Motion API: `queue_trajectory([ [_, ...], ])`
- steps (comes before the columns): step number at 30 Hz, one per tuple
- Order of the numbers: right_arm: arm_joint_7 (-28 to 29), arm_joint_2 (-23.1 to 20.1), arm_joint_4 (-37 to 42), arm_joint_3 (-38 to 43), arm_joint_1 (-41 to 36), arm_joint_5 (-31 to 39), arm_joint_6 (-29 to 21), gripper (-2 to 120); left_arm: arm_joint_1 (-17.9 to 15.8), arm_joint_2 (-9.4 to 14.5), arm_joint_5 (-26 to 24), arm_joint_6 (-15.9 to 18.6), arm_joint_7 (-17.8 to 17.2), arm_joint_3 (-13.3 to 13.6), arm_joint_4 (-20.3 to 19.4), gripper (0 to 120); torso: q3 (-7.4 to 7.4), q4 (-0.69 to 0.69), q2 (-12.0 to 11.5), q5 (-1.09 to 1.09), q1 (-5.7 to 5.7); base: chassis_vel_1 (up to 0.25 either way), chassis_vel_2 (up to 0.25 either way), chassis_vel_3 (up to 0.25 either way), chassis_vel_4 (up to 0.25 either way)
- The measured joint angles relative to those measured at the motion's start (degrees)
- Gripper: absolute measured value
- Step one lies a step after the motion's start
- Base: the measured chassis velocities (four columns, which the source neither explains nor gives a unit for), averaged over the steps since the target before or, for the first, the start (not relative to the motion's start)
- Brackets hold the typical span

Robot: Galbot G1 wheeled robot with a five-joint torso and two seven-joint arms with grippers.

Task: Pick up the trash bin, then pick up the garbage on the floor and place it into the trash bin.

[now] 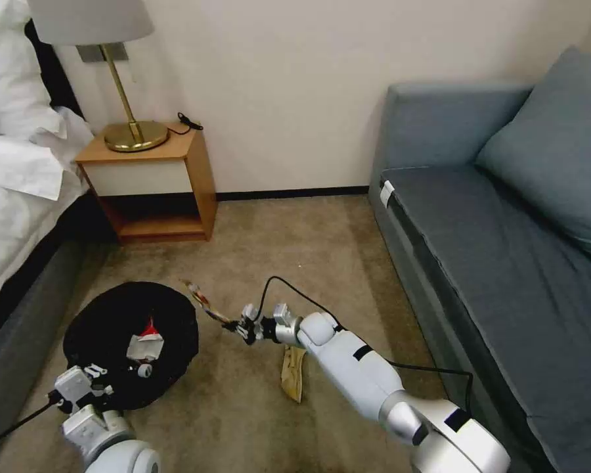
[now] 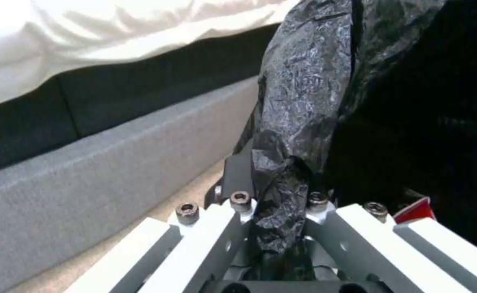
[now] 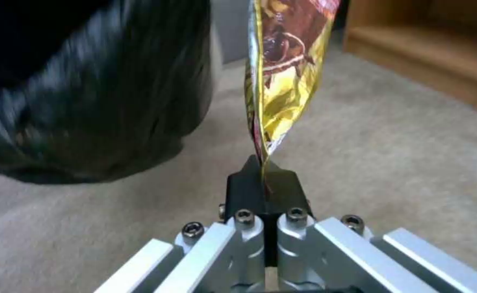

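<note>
- The bed (image 1: 20,197) stands just beyond the bin (image 1: 131,341), on the bin's left; the bin is the landmark for everything here.
- The left claw (image 1: 102,381) sits at the bin's near rim, closed onto a bunched fold of the black bag (image 2: 298,134) and, it appears, the rim under it.
- Inside the bin lie a red-and-white wrapper (image 1: 148,341) and a white-capped bottle (image 1: 141,370), so two pieces look already dealt with.
- The packet (image 1: 203,303) hangs in the air just right of the bin's rim, its long axis slanting from the claw up and toward the bin, its far tip nearest the rim.
- The right claw (image 1: 243,326) is pinched tight on the packet's lower end, right of the bin and clear of it.
- The move ahead turns on this: the bin mouth lies to the claw's left, so the packet must go leftward over the rim before release.
- The peel (image 1: 293,374) lies on the carpet farther right of the bin, under the right arm, its length running away from the robot.
</note>
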Motion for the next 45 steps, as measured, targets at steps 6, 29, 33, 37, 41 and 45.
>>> queue_trajectory([
  [6,1.1,-3.6,10.1,2.1,-2.0,3.5,-0.8,0,-0.3,-0.4,0.0,-0.1,0.0,0.4,0.5,3,0.00,-0.01,0.0,0.00,0.00,0.000,0.000,0.000,0.000],
  [29,-7.2,-26.1,38.9,-14.5,2.2,21.3,-9.8,0,-2.7,-2.5,6.2,0.0,0.0,1.3,0.9,3,0.00,-0.02,0.0,0.01,0.00,0.000,0.000,0.000,0.000],
  [33,-7.4,-27.3,39.8,-22.7,9.4,22.3,-11.3,0,-3.6,-2.6,7.8,-0.2,0.1,1.4,1.4,3,0.00,0.00,0.0,0.00,0.00,0.000,0.000,0.000,0.000],
  [37,-7.5,-27.2,39.8,-26.6,13.0,22.5,-11.9,0,-4.1,-2.6,9.1,-0.3,0.1,1.5,2.2,3,0.00,-0.01,0.0,0.00,0.00,0.000,0.000,0.000,0.000],
  [41,-7.5,-26.8,39.7,-30.5,16.0,22.7,-12.3,0,-4.4,-2.6,11.6,-1.0,0.1,1.6,3.2,3,0.00,0.00,0.0,-0.01,0.00,0.000,0.000,0.000,0.000],
  [45,-7.6,-25.7,38.5,-35.4,19.5,23.0,-12.6,0,-4.8,-2.7,14.1,-1.6,0.1,1.6,3.8,3,0.00,0.00,0.0,-0.01,0.00,0.000,0.000,0.000,0.000],
])
